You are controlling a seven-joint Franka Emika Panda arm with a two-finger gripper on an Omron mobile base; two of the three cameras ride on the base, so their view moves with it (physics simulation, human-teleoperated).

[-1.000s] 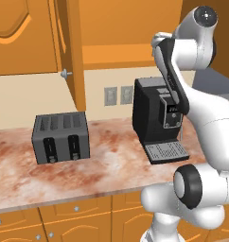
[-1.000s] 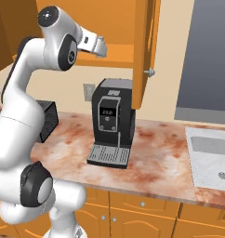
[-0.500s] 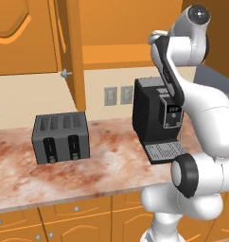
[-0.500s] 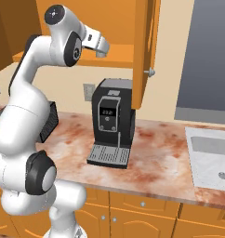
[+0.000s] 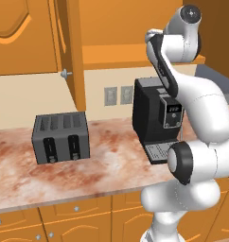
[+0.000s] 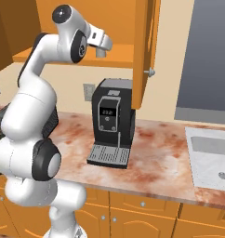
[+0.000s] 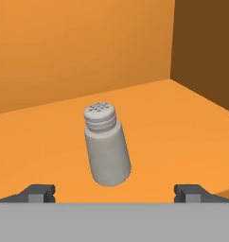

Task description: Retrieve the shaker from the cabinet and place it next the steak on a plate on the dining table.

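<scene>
With the cabinet [image 6: 144, 42] door open, the shaker [image 7: 106, 146] stands on its shelf just ahead of the gripper [image 7: 115, 193], whose fingers are spread wide and empty, so grasping, carrying and placing remain undone.

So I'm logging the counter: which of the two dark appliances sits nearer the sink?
The coffee machine, the tall black box with a small display and a drip tray. The toaster, the low grey slotted one, stands further left, on its far side from the sink.
</scene>
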